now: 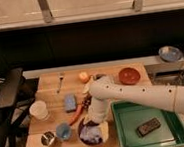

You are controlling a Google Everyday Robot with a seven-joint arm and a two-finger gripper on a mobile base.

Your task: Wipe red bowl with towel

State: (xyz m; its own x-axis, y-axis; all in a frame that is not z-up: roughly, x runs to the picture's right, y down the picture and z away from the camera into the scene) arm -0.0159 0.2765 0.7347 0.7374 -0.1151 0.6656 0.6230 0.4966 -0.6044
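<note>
The red bowl (129, 75) sits at the back right of the wooden table (47, 93), empty and apart from the arm. A pale bluish-white towel (91, 135) lies bunched in a dark bowl (83, 137) at the table's front edge. My gripper (95, 121) points down at the far rim of that dark bowl, right above the towel. The white arm (138, 96) reaches in from the right and hides part of the dark bowl.
A green tray (169, 138) at the front right holds a black device (148, 127). On the table are a white cup (39, 109), blue sponge (70, 102), carrot (76, 115), blue cup (63, 131), metal cup (48, 139), orange fruit (84, 76) and fork (61, 82). A chair (8, 98) stands left.
</note>
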